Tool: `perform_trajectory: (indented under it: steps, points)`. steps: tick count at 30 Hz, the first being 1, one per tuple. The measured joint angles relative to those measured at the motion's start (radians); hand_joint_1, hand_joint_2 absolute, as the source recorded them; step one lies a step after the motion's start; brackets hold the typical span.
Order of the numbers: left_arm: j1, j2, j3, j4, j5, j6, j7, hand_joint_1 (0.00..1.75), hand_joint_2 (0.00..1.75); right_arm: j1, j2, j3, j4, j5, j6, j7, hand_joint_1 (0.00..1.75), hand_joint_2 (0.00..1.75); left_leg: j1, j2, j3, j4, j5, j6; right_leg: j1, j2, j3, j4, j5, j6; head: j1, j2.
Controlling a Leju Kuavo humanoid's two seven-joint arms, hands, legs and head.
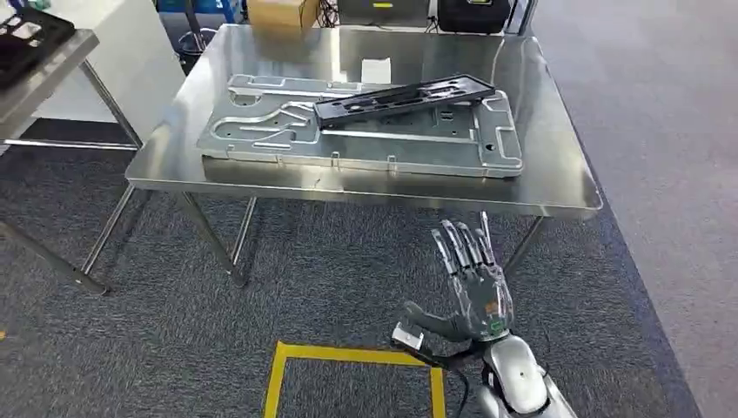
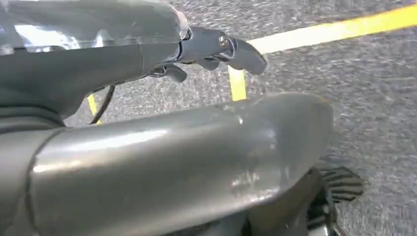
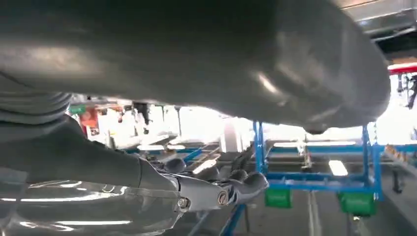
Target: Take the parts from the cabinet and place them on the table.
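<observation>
Right hand (image 1: 477, 296) raised before the steel surface (image 1: 557, 165), fingers (image 1: 461, 248) spread, empty. Long black bracket part (image 1: 405, 97) lies across the grey stamped metal panel (image 1: 287, 131). Left hand (image 2: 216, 49) empty, fingers extended.

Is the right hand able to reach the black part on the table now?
Probably yes: the right hand is open, holding nothing, before the table edge. The black part lies atop the metal panel, uncovered.
</observation>
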Motion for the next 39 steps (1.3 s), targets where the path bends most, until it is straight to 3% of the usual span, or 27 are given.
perform_trajectory:
  steps: [2, 3, 4, 6, 7, 8, 10, 11, 13, 14, 15, 16, 18, 19, 21, 23, 24, 25, 26, 29, 30, 31, 33, 34, 35, 37, 39]
  points:
    - [0.004, 0.0, 0.01, 0.0, 0.008, 0.005, -0.001, 0.0, 0.0, 0.068, 0.013, -0.028, -0.034, -0.04, -0.026, -0.021, 0.0, 0.0, -0.001, 0.005, -0.028, 0.001, 0.027, 0.012, -0.004, 0.003, -0.03, 0.121, -0.14, 0.007, 0.011, 0.0]
    - [0.004, -0.001, 0.014, 0.0, 0.011, 0.008, -0.002, 0.0, 0.0, 0.099, 0.018, -0.042, -0.046, -0.067, -0.035, -0.033, 0.0, 0.0, -0.003, 0.006, -0.045, 0.002, 0.039, 0.012, -0.006, 0.003, -0.043, 0.195, -0.184, 0.01, 0.011, 0.0]
    - [0.005, -0.001, 0.018, 0.0, 0.017, 0.009, -0.003, 0.0, 0.0, 0.131, 0.023, -0.056, -0.055, -0.099, -0.044, -0.048, 0.0, 0.0, -0.003, 0.006, -0.063, 0.005, 0.051, 0.01, -0.008, 0.003, -0.049, 0.257, -0.196, 0.013, 0.01, 0.0]
    - [0.006, -0.002, 0.028, 0.0, 0.026, 0.01, -0.004, 0.0, 0.0, 0.197, 0.04, -0.092, -0.067, -0.211, -0.058, -0.103, 0.0, 0.0, -0.002, 0.006, -0.102, 0.016, 0.072, 0.005, -0.011, 0.002, -0.014, 0.279, -0.131, 0.017, 0.012, 0.0]
    - [0.007, -0.004, 0.033, 0.0, 0.03, 0.011, -0.004, 0.0, 0.0, 0.225, 0.049, -0.111, -0.067, -0.267, -0.063, -0.136, 0.0, 0.0, -0.001, 0.007, -0.12, 0.023, 0.08, 0.001, -0.014, 0.002, 0.034, 0.232, -0.092, 0.017, 0.012, 0.0]
    - [0.007, -0.006, 0.04, 0.0, 0.037, 0.011, -0.005, 0.0, 0.0, 0.249, 0.062, -0.137, -0.067, -0.347, -0.062, -0.183, 0.0, 0.0, -0.001, 0.007, -0.136, 0.03, 0.088, -0.003, -0.016, 0.002, 0.101, 0.151, -0.078, 0.015, 0.013, 0.0]
    - [0.007, -0.009, 0.05, 0.0, 0.05, 0.011, -0.01, 0.0, 0.0, 0.281, 0.095, -0.189, -0.059, -0.484, -0.042, -0.297, 0.0, 0.0, -0.008, 0.005, -0.15, 0.048, 0.096, -0.014, -0.009, 0.001, 0.245, -0.041, -0.142, 0.007, 0.015, 0.0]
    - [0.01, -0.01, 0.057, 0.0, 0.057, 0.013, -0.013, 0.0, 0.0, 0.291, 0.123, -0.231, -0.047, -0.555, -0.01, -0.355, 0.0, 0.0, -0.007, 0.009, -0.15, 0.049, 0.104, -0.023, -0.008, 0.002, 0.255, -0.065, -0.159, -0.001, 0.013, 0.0]
    - [0.009, -0.013, 0.071, 0.0, 0.064, 0.014, -0.016, 0.0, 0.0, 0.307, 0.183, -0.346, 0.002, -0.645, 0.09, -0.502, 0.0, 0.0, -0.004, 0.01, -0.153, 0.04, 0.127, -0.036, -0.002, 0.002, 0.24, -0.06, -0.144, -0.014, 0.015, 0.0]
    - [0.014, -0.013, 0.076, 0.0, 0.07, 0.017, -0.016, 0.0, 0.0, 0.308, 0.214, -0.409, 0.034, -0.659, 0.145, -0.551, 0.0, 0.0, -0.004, 0.006, -0.159, 0.04, 0.135, -0.043, -0.01, 0.0, 0.226, -0.069, -0.127, -0.025, 0.017, 0.0]
    - [0.015, -0.013, 0.083, 0.0, 0.072, 0.019, -0.018, 0.0, 0.0, 0.297, 0.244, -0.48, 0.073, -0.659, 0.198, -0.591, 0.0, 0.0, 0.001, 0.005, -0.173, 0.056, 0.095, -0.047, -0.01, -0.006, 0.214, -0.067, -0.113, -0.035, 0.014, 0.0]
    - [0.016, -0.014, 0.09, 0.0, 0.076, 0.021, -0.017, 0.0, 0.0, 0.287, 0.275, -0.555, 0.115, -0.653, 0.244, -0.633, 0.0, 0.0, 0.002, 0.005, -0.184, 0.095, 0.03, -0.05, -0.01, -0.006, 0.197, -0.068, -0.101, -0.045, 0.013, 0.0]
    - [0.02, -0.017, 0.099, 0.0, 0.08, 0.028, -0.017, 0.0, 0.0, 0.256, 0.327, -0.741, 0.223, -0.629, 0.33, -0.713, 0.0, 0.0, 0.002, 0.005, -0.209, 0.237, -0.096, -0.058, -0.007, -0.008, 0.165, -0.066, -0.075, -0.048, 0.006, 0.0]
    - [0.02, -0.019, 0.104, 0.0, 0.081, 0.029, -0.017, 0.0, 0.0, 0.234, 0.342, -0.824, 0.277, -0.617, 0.354, -0.736, 0.0, 0.0, 0.002, 0.005, -0.215, 0.309, -0.12, -0.06, -0.005, -0.009, 0.145, -0.063, -0.061, -0.047, 0.004, 0.0]
    - [0.02, -0.021, 0.114, 0.0, 0.085, 0.03, -0.017, 0.0, 0.0, 0.191, 0.363, -0.993, 0.392, -0.615, 0.405, -0.732, 0.0, 0.0, 0.002, 0.005, -0.188, 0.347, -0.065, -0.059, -0.003, -0.013, 0.108, -0.053, -0.04, -0.045, 0.005, 0.0]
    - [0.02, -0.022, 0.12, 0.0, 0.09, 0.032, -0.017, 0.0, 0.0, 0.148, 0.375, -1.144, 0.501, -0.615, 0.43, -0.717, 0.0, 0.0, 0.001, 0.004, -0.089, 0.238, 0.009, -0.051, -0.002, -0.013, 0.071, -0.038, -0.023, -0.04, 0.005, 0.0]
    - [0.018, -0.022, 0.122, 0.0, 0.092, 0.032, -0.017, 0.0, 0.0, 0.127, 0.375, -1.205, 0.553, -0.615, 0.437, -0.707, 0.0, 0.0, -0.001, 0.001, -0.016, 0.142, 0.001, -0.042, -0.003, -0.011, 0.061, -0.031, -0.014, -0.038, 0.004, 0.0]
    - [0.016, -0.021, 0.124, 0.0, 0.092, 0.034, -0.017, 0.0, 0.0, 0.11, 0.378, -1.263, 0.606, -0.615, 0.438, -0.698, 0.0, 0.0, -0.008, -0.003, 0.056, 0.035, -0.044, -0.033, 0.002, -0.01, 0.052, -0.025, -0.007, -0.031, 0.005, 0.0]
    - [0.015, -0.022, 0.128, 0.0, 0.092, 0.036, -0.018, 0.0, 0.0, 0.1, 0.378, -1.308, 0.648, -0.612, 0.434, -0.68, 0.0, 0.0, -0.008, -0.003, 0.081, -0.022, -0.064, -0.029, 0.0, -0.012, 0.05, -0.025, 0.002, -0.025, 0.005, 0.0]
    - [0.015, -0.023, 0.137, 0.0, 0.092, 0.047, -0.018, 0.0, 0.0, 0.063, 0.372, -1.426, 0.779, -0.598, 0.408, -0.607, 0.0, 0.0, -0.008, -0.002, 0.059, -0.03, -0.046, -0.007, -0.002, -0.014, 0.047, -0.041, 0.032, -0.004, 0.007, 0.0]
    - [0.013, -0.027, 0.138, 0.0, 0.092, 0.048, -0.018, 0.0, 0.0, 0.054, 0.359, -1.458, 0.825, -0.586, 0.391, -0.571, 0.0, 0.0, -0.003, 0.001, 0.054, -0.035, -0.029, 0.001, -0.007, -0.01, 0.042, -0.033, 0.015, 0.0, 0.004, 0.0]
    - [0.013, -0.027, 0.139, 0.0, 0.092, 0.049, -0.018, 0.0, 0.0, 0.047, 0.356, -1.484, 0.867, -0.579, 0.375, -0.543, 0.0, 0.0, -0.003, -0.001, 0.042, -0.035, -0.02, 0.011, -0.007, -0.005, 0.028, 0.0, -0.041, 0.001, 0.008, 0.0]
    - [0.016, -0.028, 0.14, 0.0, 0.092, 0.052, -0.018, 0.0, 0.0, 0.03, 0.341, -1.53, 0.952, -0.553, 0.336, -0.445, 0.0, 0.0, -0.004, -0.002, 0.018, -0.034, -0.001, 0.014, -0.01, -0.003, -0.012, 0.143, -0.162, 0.009, 0.011, 0.0]
    - [0.017, -0.028, 0.14, 0.0, 0.092, 0.053, -0.019, 0.0, 0.0, 0.023, 0.331, -1.552, 0.997, -0.545, 0.319, -0.398, 0.0, 0.0, -0.005, -0.005, 0.006, -0.031, 0.007, 0.013, -0.01, -0.003, -0.031, 0.217, -0.19, 0.013, 0.013, 0.0]
    - [0.018, -0.028, 0.141, 0.0, 0.092, 0.054, -0.019, 0.0, 0.0, 0.017, 0.325, -1.567, 1.029, -0.532, 0.305, -0.366, 0.0, 0.0, -0.005, -0.01, -0.008, -0.028, 0.016, 0.011, -0.01, -0.002, -0.038, 0.265, -0.187, 0.015, 0.013, 0.0]
    - [0.019, -0.029, 0.143, 0.0, 0.092, 0.057, -0.019, 0.0, 0.0, 0.006, 0.311, -1.587, 1.094, -0.508, 0.287, -0.269, 0.0, 0.0, -0.003, -0.023, -0.03, -0.018, 0.029, 0.005, -0.011, -0.001, 0.018, 0.216, -0.123, 0.015, 0.013, 0.0]
    - [0.018, -0.029, 0.143, 0.0, 0.091, 0.06, -0.018, 0.0, 0.0, 0.0, 0.301, -1.601, 1.143, -0.48, 0.281, -0.191, 0.0, 0.0, -0.001, -0.041, -0.046, -0.005, 0.034, -0.003, -0.015, 0.026, 0.155, 0.024, -0.082, 0.009, 0.013, 0.0]
